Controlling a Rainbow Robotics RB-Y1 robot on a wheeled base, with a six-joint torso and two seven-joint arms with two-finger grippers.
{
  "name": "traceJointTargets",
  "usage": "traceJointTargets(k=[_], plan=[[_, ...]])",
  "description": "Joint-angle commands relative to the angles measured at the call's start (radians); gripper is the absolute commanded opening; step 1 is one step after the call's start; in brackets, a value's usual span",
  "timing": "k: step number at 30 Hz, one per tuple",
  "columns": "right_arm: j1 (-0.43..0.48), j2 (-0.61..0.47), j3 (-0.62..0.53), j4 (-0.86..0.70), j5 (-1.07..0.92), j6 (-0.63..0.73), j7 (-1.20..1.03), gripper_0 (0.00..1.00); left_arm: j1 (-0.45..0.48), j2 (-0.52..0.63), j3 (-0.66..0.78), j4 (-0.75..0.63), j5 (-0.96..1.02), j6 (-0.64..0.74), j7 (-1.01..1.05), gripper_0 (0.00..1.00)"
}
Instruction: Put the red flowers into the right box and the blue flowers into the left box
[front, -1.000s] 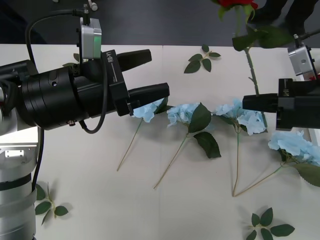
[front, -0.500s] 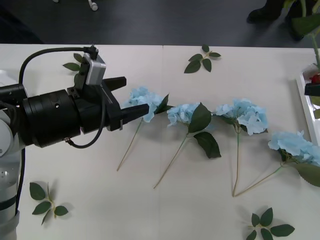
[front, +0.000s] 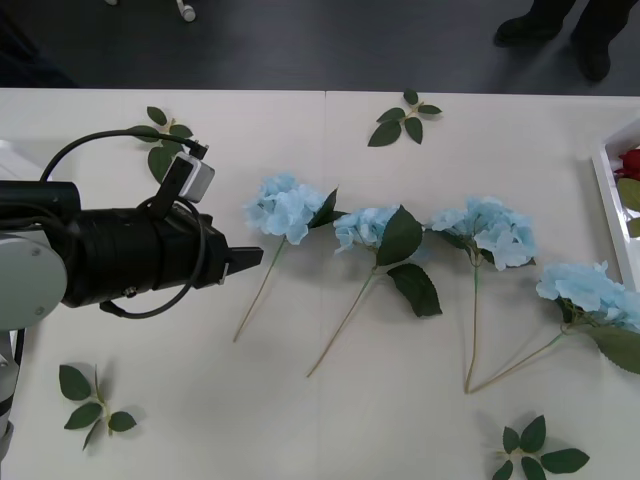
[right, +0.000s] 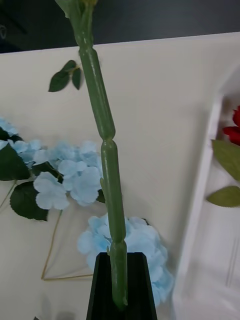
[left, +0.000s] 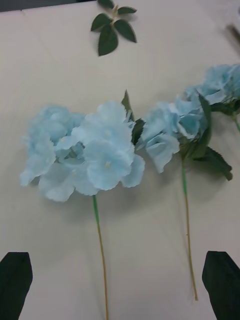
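While the front view shows four blue flowers (front: 288, 208) on the desk (front: 300, 420), the right wrist view shows the right gripper (right: 119, 280) fingers clamped on a red flower's stem (right: 107, 165); left gripper (left: 120, 285) fingers spread apart.

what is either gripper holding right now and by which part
The right gripper clamps a thick green flower stem at its lower end; the head is out of frame. The left gripper is open above a blue flower, holding nothing.

The right box (front: 610, 215) runs off the front view's edge — a strip of rim shows, with part of a red flower (front: 630, 160). In the right wrist view the held stem's (right: 104, 145) head is cut off.
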Motion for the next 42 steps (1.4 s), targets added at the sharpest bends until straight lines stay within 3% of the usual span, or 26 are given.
traceJointTargets(k=[1, 10, 24, 31, 34, 37, 39, 42], plan=[[0.047, -0.047, -0.052, 0.044, 0.062, -0.01, -0.038, 0.0, -0.005, 0.001, -0.083, -0.03, -0.13, 0.002, 0.111, 1.0], [0.139, -0.047, -0.082, 0.084, 0.215, -0.174, -0.047, 0.0, -0.074, -0.007, -0.218, 0.095, -0.334, 0.005, 0.263, 1.0], [0.13, 0.049, 0.075, 0.125, 0.338, -0.562, -0.064, 0.0, -0.185, -0.078, -0.256, 0.339, -0.441, 0.004, 0.256, 1.0], [0.125, 0.067, 0.076, 0.116, 0.334, -0.566, -0.079, 0.0, -0.248, -0.081, -0.295, 0.428, -0.461, 0.005, 0.256, 1.0], [0.125, 0.082, 0.076, 0.116, 0.32, -0.583, -0.084, 0.37, -0.271, -0.09, -0.299, 0.465, -0.469, 0.004, 0.256, 1.0], [0.125, 0.095, 0.076, 0.107, 0.314, -0.606, -0.085, 0.6, -0.291, -0.104, -0.299, 0.497, -0.477, 0.004, 0.254, 1.0], [0.125, 0.104, 0.076, 0.104, 0.314, -0.631, -0.084, 0.66, -0.303, -0.111, -0.299, 0.523, -0.483, 0.004, 0.251, 1.0], [0.125, 0.108, 0.078, 0.104, 0.314, -0.651, -0.085, 0.66, -0.314, -0.121, -0.299, 0.54, -0.491, 0.001, 0.248, 1.0]])
